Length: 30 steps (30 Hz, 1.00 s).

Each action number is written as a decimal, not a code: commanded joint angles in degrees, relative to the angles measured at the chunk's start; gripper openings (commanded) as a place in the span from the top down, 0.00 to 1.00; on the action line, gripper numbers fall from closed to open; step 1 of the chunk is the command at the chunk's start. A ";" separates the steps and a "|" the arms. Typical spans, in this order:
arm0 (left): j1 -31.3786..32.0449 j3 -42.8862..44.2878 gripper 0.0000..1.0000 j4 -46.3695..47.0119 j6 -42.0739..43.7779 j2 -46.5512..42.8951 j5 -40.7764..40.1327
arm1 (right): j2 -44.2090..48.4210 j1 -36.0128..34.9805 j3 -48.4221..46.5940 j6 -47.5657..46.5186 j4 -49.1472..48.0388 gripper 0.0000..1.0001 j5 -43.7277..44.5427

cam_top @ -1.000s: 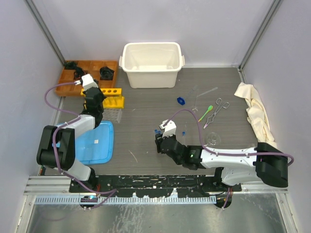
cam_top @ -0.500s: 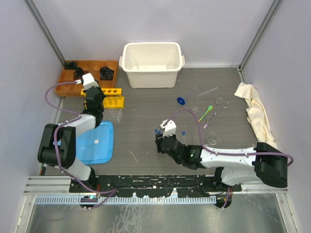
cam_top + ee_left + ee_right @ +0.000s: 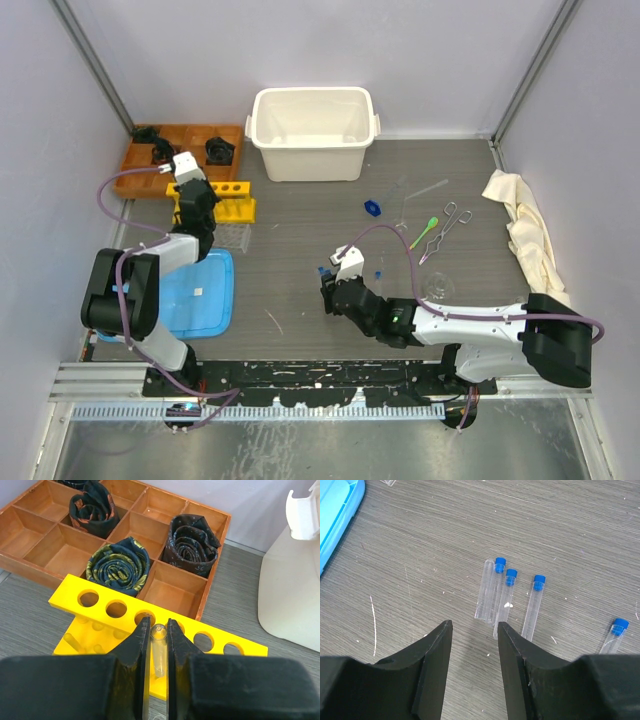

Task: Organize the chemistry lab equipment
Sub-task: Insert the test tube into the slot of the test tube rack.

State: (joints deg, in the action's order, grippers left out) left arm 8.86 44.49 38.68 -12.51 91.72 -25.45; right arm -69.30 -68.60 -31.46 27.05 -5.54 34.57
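My left gripper (image 3: pixel 158 630) is shut on a small clear glass tube (image 3: pixel 159 650) and holds it just above the yellow holed tube rack (image 3: pixel 120 611), over its top row of holes; the rack also shows in the top view (image 3: pixel 228 197). My right gripper (image 3: pixel 474 630) is open and empty, just above the table. Several clear tubes with blue caps (image 3: pixel 490 587) lie right in front of it. A blue cap (image 3: pixel 372 208), a green spoon (image 3: pixel 425 228), metal forceps (image 3: pixel 447 228) and a glass flask (image 3: pixel 437 287) lie on the right half of the table.
An orange tray (image 3: pixel 50 540) of rolled dark cloths stands behind the rack. A white tub (image 3: pixel 313 132) stands at the back centre. A blue lid (image 3: pixel 195 293) lies at the front left, and a cream cloth (image 3: pixel 525 225) at the right edge.
My left gripper has moved slightly right and back over the rack with the tube. The right arm has barely moved.
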 commanded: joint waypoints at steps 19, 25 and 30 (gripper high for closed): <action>1.65 3.57 0.45 -0.64 2.00 -0.03 0.80 | 0.33 0.66 -0.22 -0.43 -2.78 0.52 -0.72; 2.11 3.18 0.42 -0.27 2.27 -1.20 0.03 | 0.99 0.66 -0.10 0.00 -2.71 0.52 -1.46; 2.10 3.65 0.43 2.81 2.94 1.62 -1.04 | 2.50 0.66 0.47 0.18 -1.86 0.52 -1.19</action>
State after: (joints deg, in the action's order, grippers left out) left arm 10.81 45.98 36.16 -10.98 92.64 -24.32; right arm -69.21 -68.12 -31.16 26.92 -5.61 32.88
